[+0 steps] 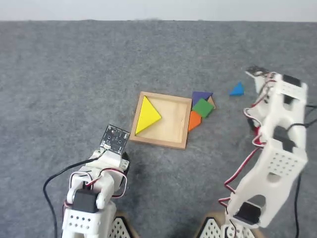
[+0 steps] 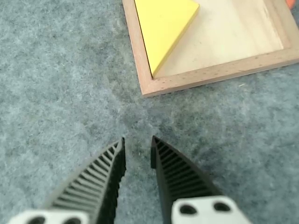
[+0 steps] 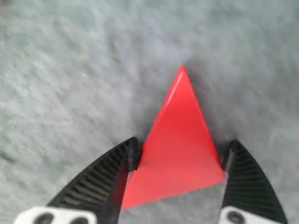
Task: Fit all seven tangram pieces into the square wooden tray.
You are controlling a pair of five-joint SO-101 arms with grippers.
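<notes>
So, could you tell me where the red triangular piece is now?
The red triangular piece is gripped in the right hand, over grey carpet in the right wrist view; that arm stands right of the square wooden tray in the high view.

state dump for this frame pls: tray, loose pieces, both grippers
tray: square wooden tray, mid-table on carpet
in tray: yellow triangle, along one side
outside, at tray edge: purple piece, green square, orange piece, clustered
apart: blue triangle, alone
left gripper: open, empty, over carpet near a tray corner
right gripper: closed on red triangle
placed: one piece
</notes>
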